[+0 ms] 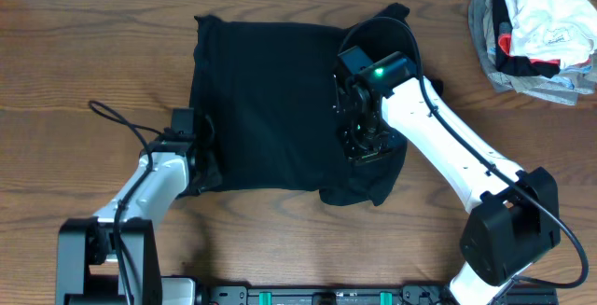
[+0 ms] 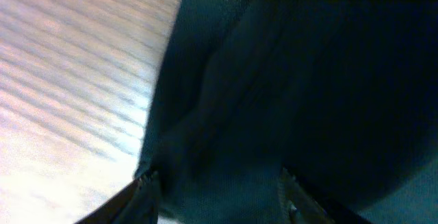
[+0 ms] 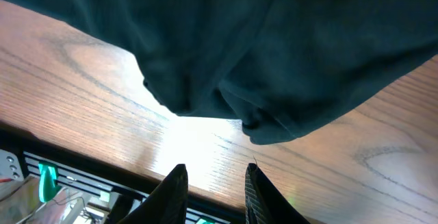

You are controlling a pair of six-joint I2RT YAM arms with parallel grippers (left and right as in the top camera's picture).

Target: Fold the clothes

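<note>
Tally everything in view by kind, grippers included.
Black T-shirt: 1
Heap of mixed clothes: 1
Grippers: 2 (left gripper, right gripper)
Total: 4

Wooden table (image 1: 93, 44) carries black T-shirt (image 1: 266, 109) — plus garment heap (image 1: 536, 30).

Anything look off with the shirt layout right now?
Yes: the black T-shirt isn't flat. Its near right corner is bunched and juts past the bottom edge, so the outline is lopsided. Nothing else stands out.
</note>
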